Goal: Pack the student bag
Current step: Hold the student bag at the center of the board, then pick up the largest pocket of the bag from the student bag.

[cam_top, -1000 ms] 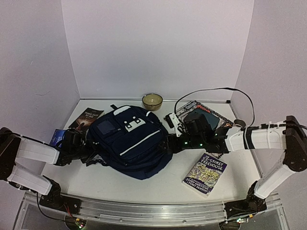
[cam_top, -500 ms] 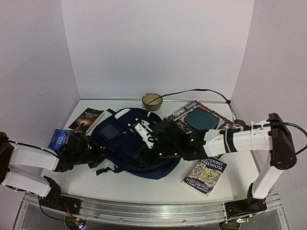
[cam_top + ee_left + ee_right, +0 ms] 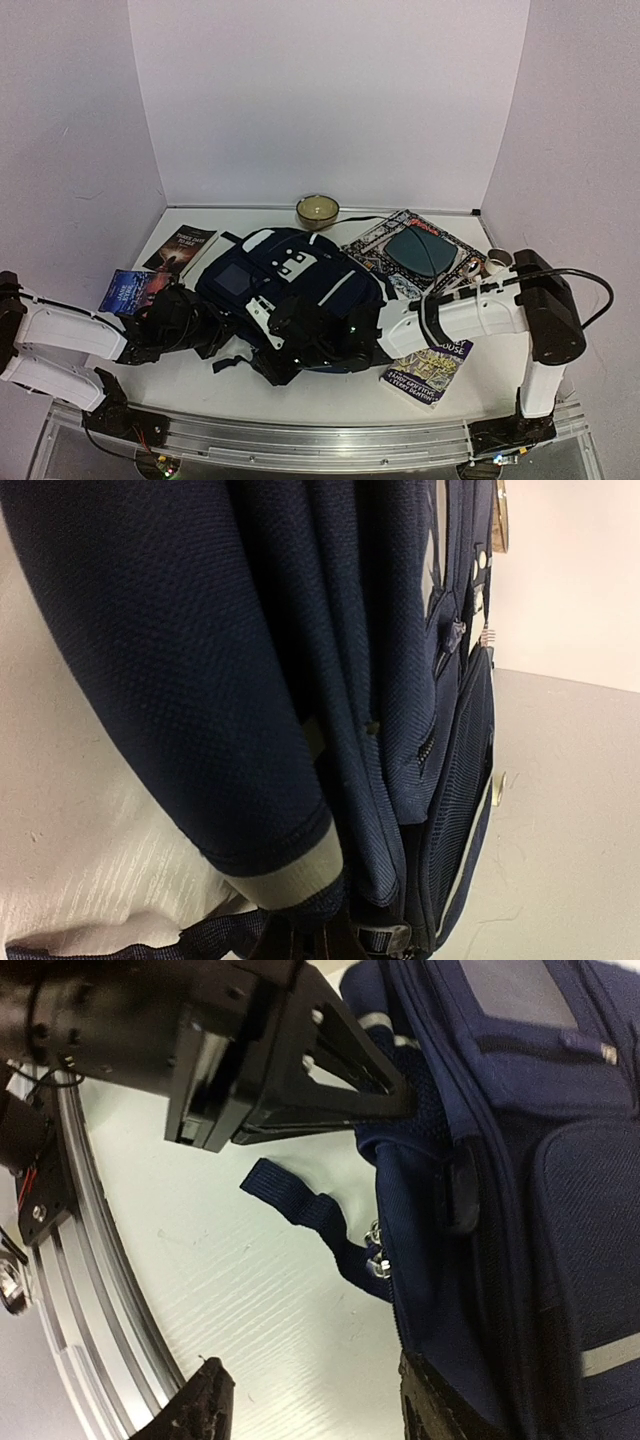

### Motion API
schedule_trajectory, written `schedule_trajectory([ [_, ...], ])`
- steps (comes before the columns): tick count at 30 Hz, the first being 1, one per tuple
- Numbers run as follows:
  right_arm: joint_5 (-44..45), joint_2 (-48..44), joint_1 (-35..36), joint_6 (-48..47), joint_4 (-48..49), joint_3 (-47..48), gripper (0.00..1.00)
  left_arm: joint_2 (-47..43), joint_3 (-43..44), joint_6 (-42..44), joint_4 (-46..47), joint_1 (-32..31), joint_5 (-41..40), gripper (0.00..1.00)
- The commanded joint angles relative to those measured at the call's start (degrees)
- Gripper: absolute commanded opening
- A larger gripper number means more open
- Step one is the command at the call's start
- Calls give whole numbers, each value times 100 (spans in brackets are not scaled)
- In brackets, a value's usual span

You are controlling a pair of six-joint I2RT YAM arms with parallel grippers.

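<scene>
The student bag, a navy-blue backpack with white trim, lies flat in the middle of the table. It fills the left wrist view. My left gripper is shut on the bag's left edge; its fingers pinch the fabric by a strap. In the right wrist view that left gripper grips the bag's rim. My right gripper reaches over the bag to its near left corner. It stands open, bare table between its fingers and one finger against the bag's side. A zipper pull strap hangs just ahead.
A bowl stands at the back. A dark book and a blue book lie to the left. On the right are a comic with a teal object, a small cup and a Treehouse book.
My right arm has swept from the bag's right side across it to its near left corner, jaws narrowing a little. The bag has shifted and turned. The left gripper has kept its hold.
</scene>
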Motion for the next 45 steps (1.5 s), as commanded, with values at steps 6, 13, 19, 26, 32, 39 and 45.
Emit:
schedule_trajectory([
  [6, 274, 494, 38, 1431, 551, -113, 39, -150, 320, -543, 497, -162, -229, 0],
  [13, 627, 1001, 37, 1508, 747, 294, 34, -244, 334, -580, 497, -283, -371, 0],
  [19, 1325, 1164, 34, 1564, 940, 411, 39, -324, 299, -614, 496, -471, -473, 0],
  [26, 2084, 1242, 6, 1519, 1066, 564, 41, -314, 282, -700, 497, -736, -592, 0],
  [32, 2320, 1218, -34, 1361, 1085, 549, 33, -297, 313, -654, 497, -811, -652, 0],
  [39, 1680, 968, -38, 1164, 1305, 96, 23, -328, 293, -531, 497, -811, -764, 0],
  [45, 1157, 776, -36, 911, 1622, -273, 17, -283, 305, -474, 497, -811, -767, 0],
])
